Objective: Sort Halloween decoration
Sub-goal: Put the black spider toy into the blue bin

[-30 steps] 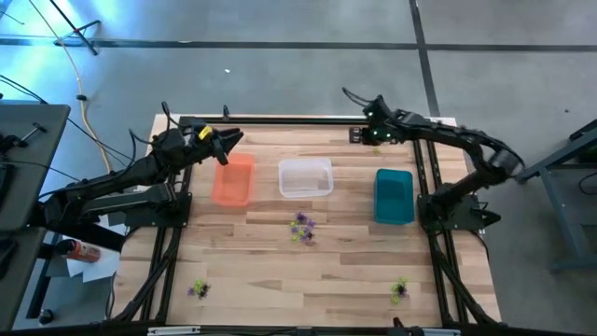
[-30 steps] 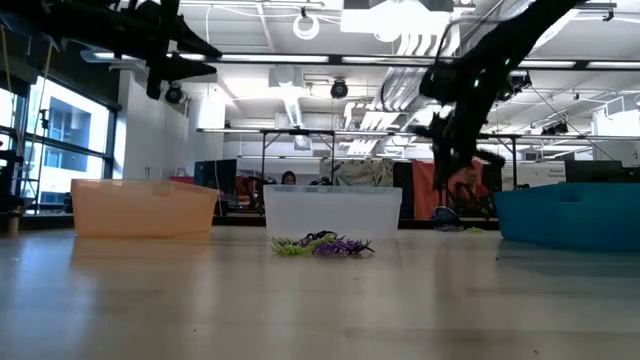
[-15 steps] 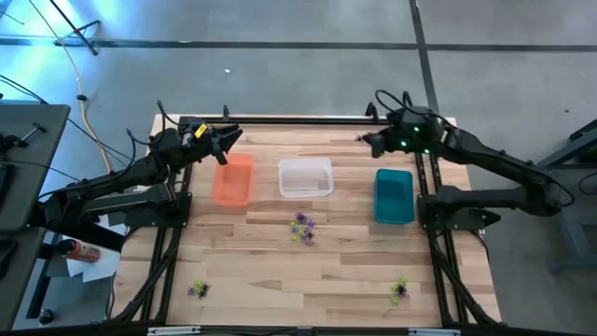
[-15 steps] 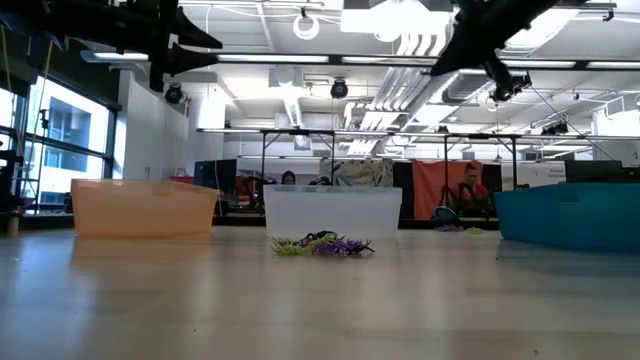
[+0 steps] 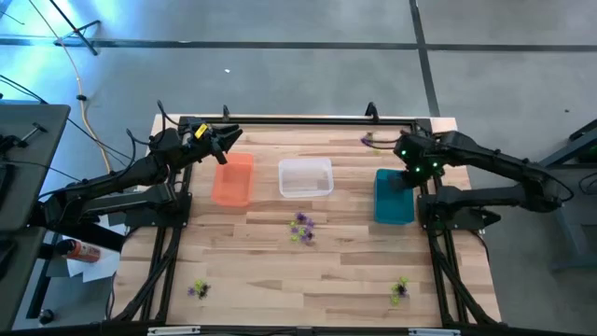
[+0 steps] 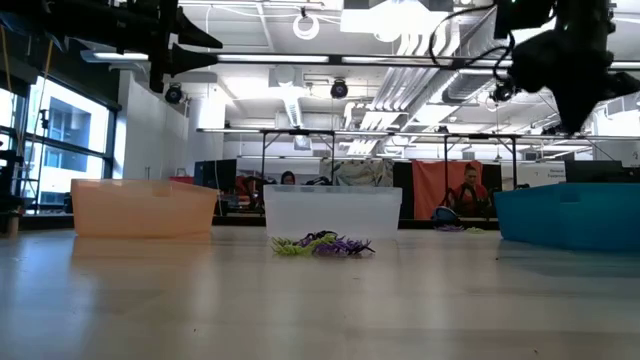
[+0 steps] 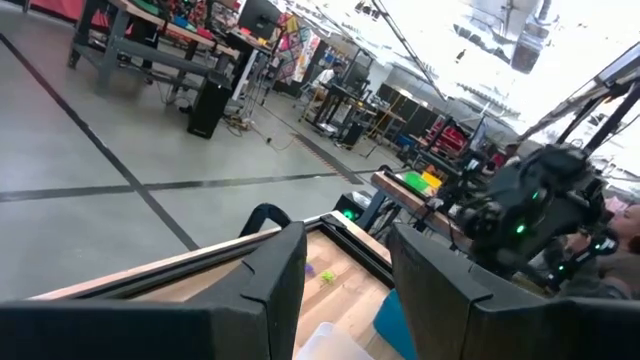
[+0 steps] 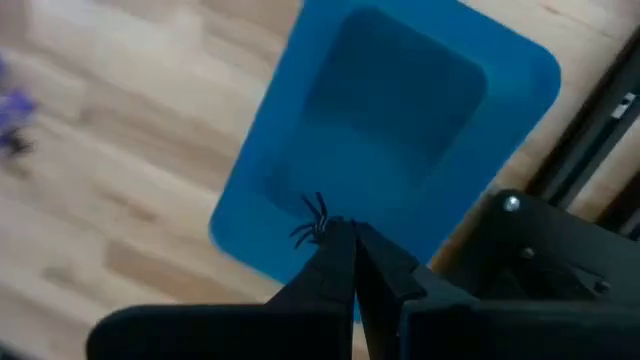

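My right gripper [image 8: 348,232] points down over the far end of the teal bin [image 5: 393,198], shut on a small black spider trinket [image 8: 310,224]. More Halloween decoration lies on the wooden table: a purple, green and black cluster [image 5: 300,227] at the middle, one clump [image 5: 198,289] near left, one clump [image 5: 399,288] near right, and a purple piece [image 5: 368,140] at the far edge. My left gripper [image 5: 229,140] hovers level above the far end of the orange bin [image 5: 233,179], open, with nothing between its fingers [image 7: 280,270]. My right gripper pinches the black spider trinket between its two fingertips, and thin legs [image 8: 316,206] stick out past the tips. The fingers come from above, pointing down. The trinket hangs clear above the inside of the teal bin.
A clear bin [image 5: 306,177] stands between the orange and teal bins along the far half of the table. A black frame rail [image 5: 280,120] runs along the far edge. Bare wood lies between the bins and the near clumps.
My right gripper has come away from the table's far edge toward the near-right, risen a little and tipped down. It now stands over the teal bin, still shut.
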Robot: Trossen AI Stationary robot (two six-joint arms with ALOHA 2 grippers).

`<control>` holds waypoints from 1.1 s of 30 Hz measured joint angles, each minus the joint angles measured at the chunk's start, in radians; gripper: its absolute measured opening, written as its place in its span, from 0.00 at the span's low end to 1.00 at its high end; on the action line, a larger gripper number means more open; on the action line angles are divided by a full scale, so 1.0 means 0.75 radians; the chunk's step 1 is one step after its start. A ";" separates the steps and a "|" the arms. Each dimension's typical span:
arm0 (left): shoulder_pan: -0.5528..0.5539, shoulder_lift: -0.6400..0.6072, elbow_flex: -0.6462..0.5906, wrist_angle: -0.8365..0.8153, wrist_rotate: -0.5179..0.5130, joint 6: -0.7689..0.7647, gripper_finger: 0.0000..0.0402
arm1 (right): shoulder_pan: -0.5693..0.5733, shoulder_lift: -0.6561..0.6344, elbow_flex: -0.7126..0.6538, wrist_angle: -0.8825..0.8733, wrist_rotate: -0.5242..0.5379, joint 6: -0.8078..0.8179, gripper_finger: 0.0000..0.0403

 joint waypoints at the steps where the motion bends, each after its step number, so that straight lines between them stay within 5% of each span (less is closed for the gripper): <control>1: 0.000 0.000 0.000 0.000 0.000 0.001 0.34 | 0.005 0.013 -0.029 0.035 0.011 0.013 0.00; 13: 0.000 0.000 0.000 -0.001 -0.001 0.002 0.34 | 0.008 0.191 -0.427 0.507 0.101 0.250 0.00; 33: 0.000 0.000 0.000 -0.002 -0.007 0.003 0.34 | 0.008 0.286 -0.514 0.653 0.130 0.358 0.02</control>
